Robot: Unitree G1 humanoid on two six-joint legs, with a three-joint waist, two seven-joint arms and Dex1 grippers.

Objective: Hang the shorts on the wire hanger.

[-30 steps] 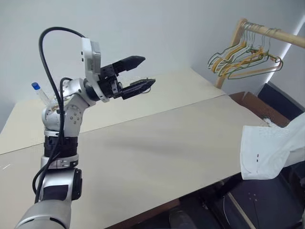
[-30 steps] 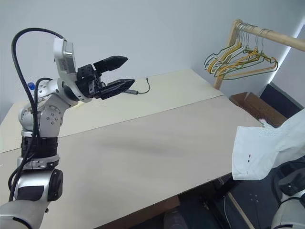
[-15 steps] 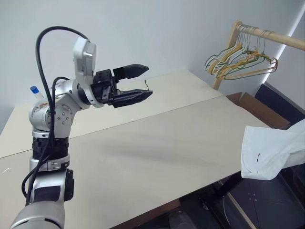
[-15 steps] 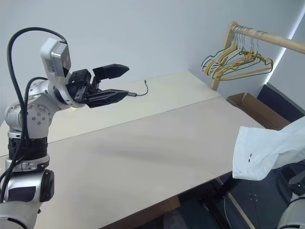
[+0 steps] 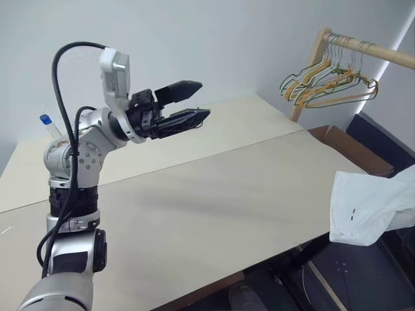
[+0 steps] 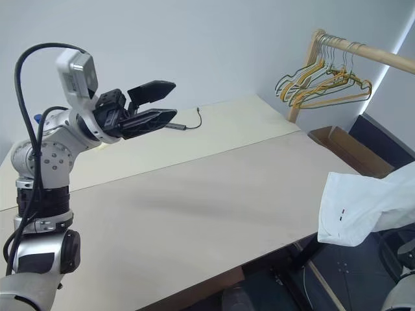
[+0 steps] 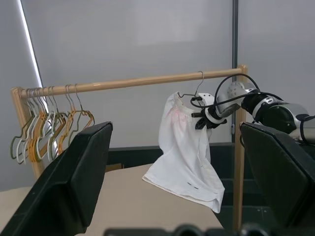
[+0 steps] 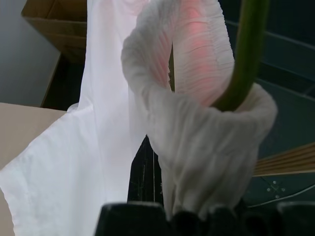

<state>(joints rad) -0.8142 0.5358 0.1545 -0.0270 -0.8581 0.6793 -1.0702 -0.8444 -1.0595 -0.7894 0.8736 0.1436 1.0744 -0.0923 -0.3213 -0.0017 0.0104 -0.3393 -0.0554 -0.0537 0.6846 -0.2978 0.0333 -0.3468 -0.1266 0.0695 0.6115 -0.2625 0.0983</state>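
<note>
Left gripper [image 5: 192, 102] raised above the table [image 5: 214, 194], jaws wide apart, holding nothing. Right gripper [image 7: 202, 119] clamped on the gathered waistband of the shorts [image 7: 186, 152], jaws closed. Shorts hang off the table's right edge (pink blotch at the waistband), bunched over the hanger [image 7: 193, 93], whose hook sits on the wooden rail [image 7: 128, 82]. Spare hangers [image 5: 327, 81] cluster at the rail's far end.

A long pale wooden rail [image 7: 133, 82] carries bunched yellow and green wire hangers [image 7: 47, 123] at one end. Further along, a thin green wire hanger [image 7: 197, 88] bears white cloth shorts [image 7: 184, 152], gripped by the right gripper [image 7: 203, 120].
</note>
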